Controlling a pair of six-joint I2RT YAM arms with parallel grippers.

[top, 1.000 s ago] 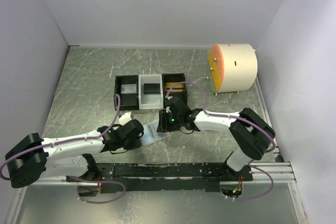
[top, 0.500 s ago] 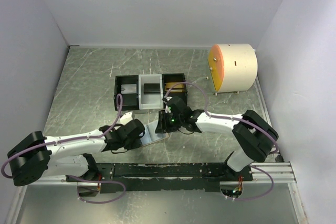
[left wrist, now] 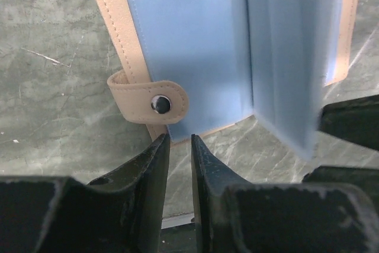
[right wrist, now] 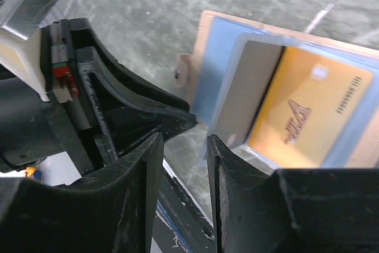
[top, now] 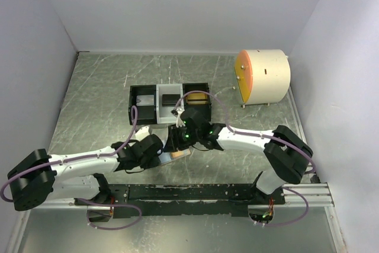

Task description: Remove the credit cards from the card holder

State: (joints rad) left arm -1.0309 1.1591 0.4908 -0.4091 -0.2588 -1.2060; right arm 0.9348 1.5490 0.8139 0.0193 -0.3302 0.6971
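Note:
The card holder (left wrist: 195,57) lies open on the table, tan outside and pale blue inside, with a snap tab (left wrist: 159,103). It also shows in the top view (top: 177,154). In the right wrist view a clear sleeve holds a gold card (right wrist: 308,111) and a silver-grey card (right wrist: 251,87). My left gripper (left wrist: 179,139) stands at the holder's near edge, jaws a narrow gap apart with nothing between them. My right gripper (right wrist: 185,137) is open at the sleeve's corner, which touches its right finger; a blue page (left wrist: 284,57) stands raised beside it.
A three-compartment black-and-white tray (top: 157,112) sits behind the wallet, with a silver-grey card (top: 144,100), a black card (top: 171,100) and a gold card (top: 195,96) in it. A cream drum with an orange face (top: 263,77) stands at the back right. Both grippers (top: 169,146) are close together.
My right gripper has moved left over the wallet, and a blue page now stands raised. My left gripper has hardly moved.

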